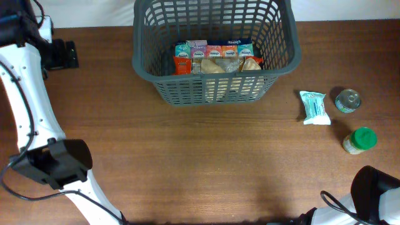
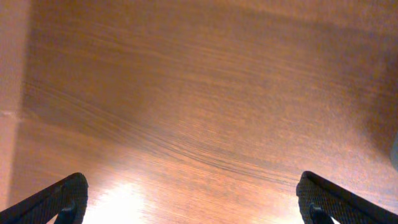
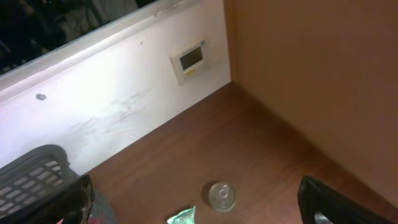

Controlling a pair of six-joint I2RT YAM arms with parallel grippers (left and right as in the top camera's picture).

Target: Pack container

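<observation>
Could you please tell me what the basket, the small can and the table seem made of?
The basket looks like matte dark grey moulded plastic, given its lattice-slotted walls. The can is probably metal: its top glints silvery. The table shows brown wood grain with a soft sheen, so wood or veneer.

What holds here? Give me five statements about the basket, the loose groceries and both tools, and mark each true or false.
1. The container holds several packets. True.
2. The small can lies inside the container. False: it sits on the table to the container's right, next to a teal packet.
3. The green-lidded jar is outside the container. True.
4. The left tool is shut on a packet. False: its fingers stand wide apart over bare wood, with nothing between them.
5. The right tool is open. True.
</observation>
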